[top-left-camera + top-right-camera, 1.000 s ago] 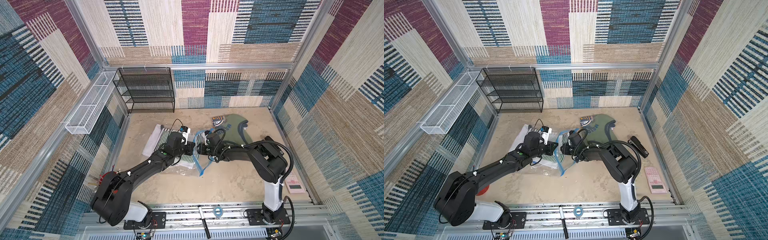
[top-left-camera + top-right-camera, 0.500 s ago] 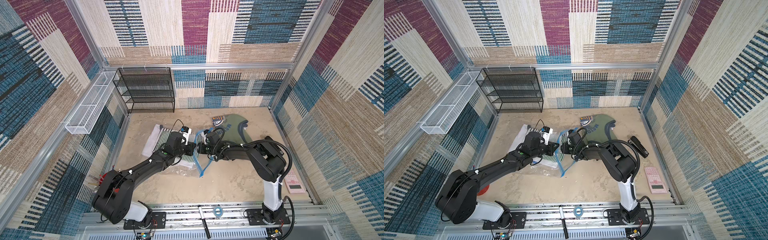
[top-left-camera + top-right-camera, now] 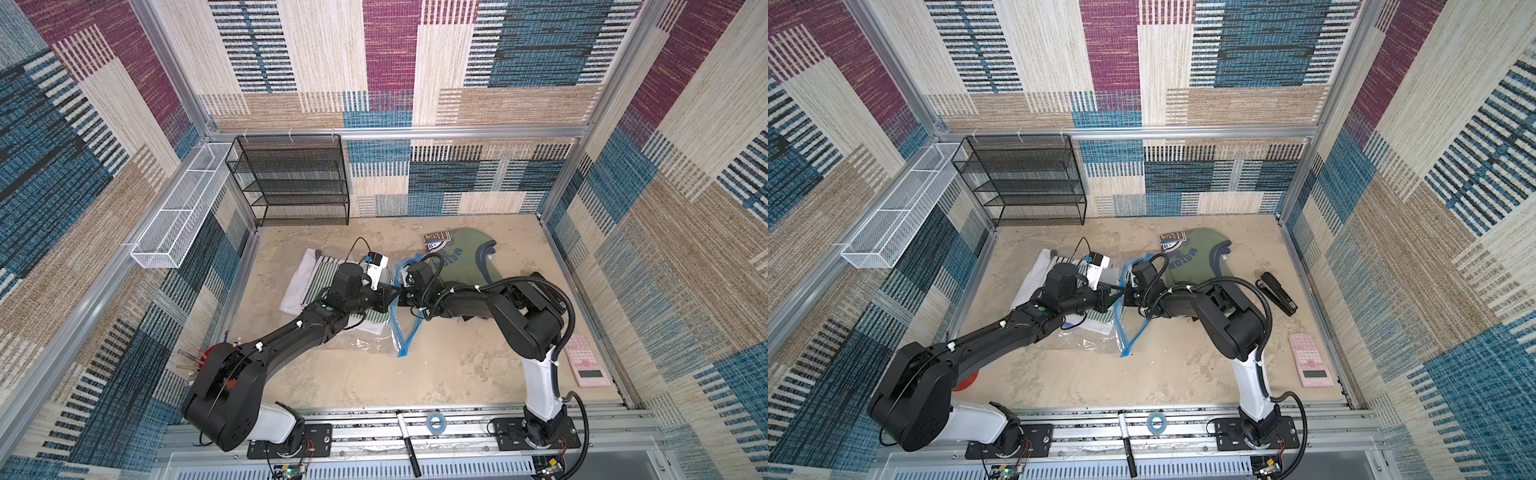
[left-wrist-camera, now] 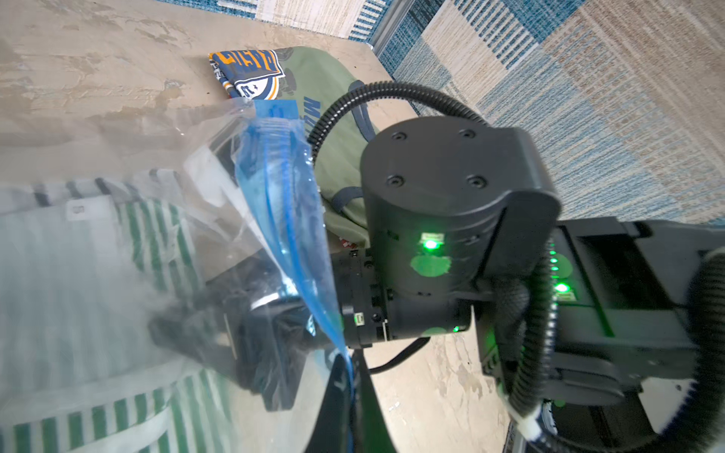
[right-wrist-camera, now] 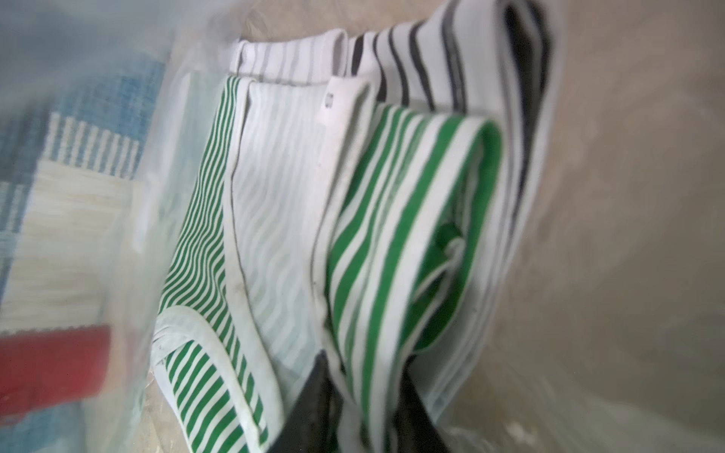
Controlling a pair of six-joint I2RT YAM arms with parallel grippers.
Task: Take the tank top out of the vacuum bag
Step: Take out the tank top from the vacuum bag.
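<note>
Past the zip strip point(image 4: 286, 204) of the vacuum bag point(image 3: 365, 343), the tank top point(image 5: 392, 235) lay folded inside, its length leading away from the strip. The right gripper point(image 5: 363, 415), nearer, sat beyond the strip, jaws narrow around a striped fold. The left gripper point(image 4: 349, 408) pinched the strip itself.
</note>
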